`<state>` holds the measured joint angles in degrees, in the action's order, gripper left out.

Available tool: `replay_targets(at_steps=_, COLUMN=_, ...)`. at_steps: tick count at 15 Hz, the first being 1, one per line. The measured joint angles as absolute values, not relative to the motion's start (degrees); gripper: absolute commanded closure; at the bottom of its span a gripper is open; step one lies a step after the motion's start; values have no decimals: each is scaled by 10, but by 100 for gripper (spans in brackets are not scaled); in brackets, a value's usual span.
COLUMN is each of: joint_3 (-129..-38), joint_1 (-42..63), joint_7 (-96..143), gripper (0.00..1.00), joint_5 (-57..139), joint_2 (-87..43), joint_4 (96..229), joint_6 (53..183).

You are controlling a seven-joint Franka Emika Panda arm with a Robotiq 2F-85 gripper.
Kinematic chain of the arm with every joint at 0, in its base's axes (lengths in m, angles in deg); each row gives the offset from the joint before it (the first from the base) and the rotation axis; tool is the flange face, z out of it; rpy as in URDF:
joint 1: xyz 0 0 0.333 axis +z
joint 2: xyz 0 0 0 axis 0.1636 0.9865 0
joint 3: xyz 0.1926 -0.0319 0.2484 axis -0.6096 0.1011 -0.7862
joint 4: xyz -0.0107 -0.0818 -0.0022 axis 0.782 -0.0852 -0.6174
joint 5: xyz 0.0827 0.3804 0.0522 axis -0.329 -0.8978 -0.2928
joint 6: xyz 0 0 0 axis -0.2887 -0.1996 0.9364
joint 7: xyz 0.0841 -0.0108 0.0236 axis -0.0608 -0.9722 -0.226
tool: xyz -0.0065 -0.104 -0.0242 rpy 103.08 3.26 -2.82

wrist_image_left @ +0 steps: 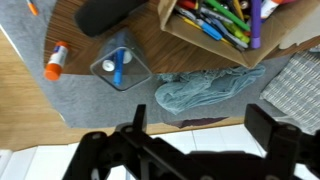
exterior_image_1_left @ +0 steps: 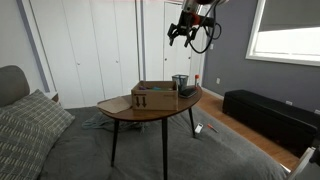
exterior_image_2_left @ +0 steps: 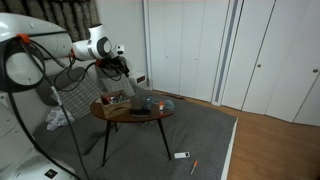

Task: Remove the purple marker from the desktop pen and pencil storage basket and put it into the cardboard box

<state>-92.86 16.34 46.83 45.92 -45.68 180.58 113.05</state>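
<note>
The tan cardboard box stands on the wooden table and holds several pens. A purple marker lies among them at its right end. The dark mesh basket beside it holds a blue marker and a white-capped one. Both exterior views show the box and the basket. My gripper is open and empty, high above the table.
A black object lies on the oval table. On the floor lie an orange-capped marker and a blue cloth. A striped pillow is nearby and a black bench stands by the wall.
</note>
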Motion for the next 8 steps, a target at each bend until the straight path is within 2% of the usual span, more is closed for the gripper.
replay_targets(at_steps=8, joint_3=-921, joint_1=118, joint_7=414, gripper=0, joint_5=463, joint_2=-543, joint_4=1805, joint_6=942)
